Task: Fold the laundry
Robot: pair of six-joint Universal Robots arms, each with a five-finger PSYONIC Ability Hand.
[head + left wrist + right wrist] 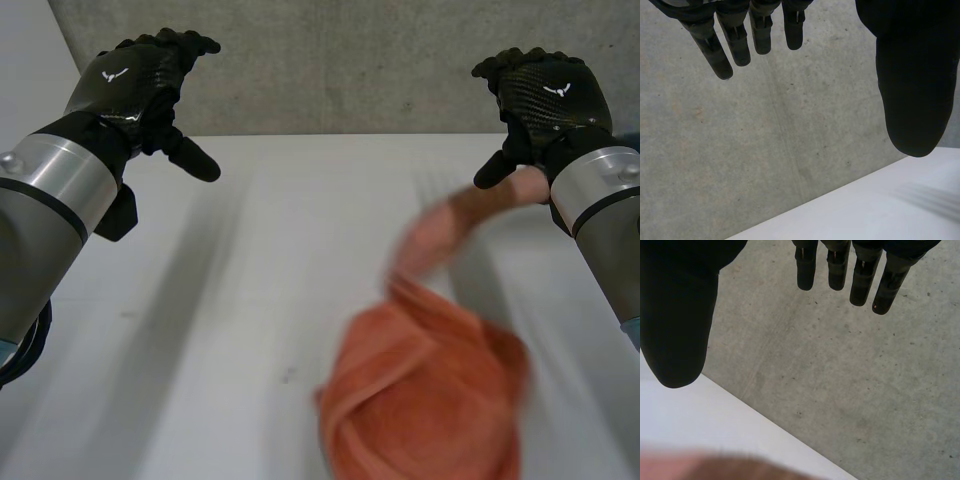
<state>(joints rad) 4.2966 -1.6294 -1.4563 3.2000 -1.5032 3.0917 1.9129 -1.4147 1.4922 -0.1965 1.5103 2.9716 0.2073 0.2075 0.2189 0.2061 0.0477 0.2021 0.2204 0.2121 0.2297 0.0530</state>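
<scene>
Left robot hand (140,80) is raised over the far left of the counter (230,320), fingers (710,50) straight and spread off the thumb, holding nothing. Right robot hand (545,95) is the same at the far right: fingers (860,280) straight, empty. Orange cloth (425,400) lies bunched on the near right of the counter, apart from both my hands. A person's forearm (470,215) reaches in just below my right robot hand, toward the cloth. Risks, as I judge them: going down for the cloth now, my right robot hand could strike that forearm. Grabbing a heap with no corner found would likely lift a wad, not an edge. Hard to read: cloth and forearm are smeared, so I cannot tell whether the person is touching the cloth, nor pick out any hem or corner. The cloth's near part is cut off at the view's edge.
</scene>
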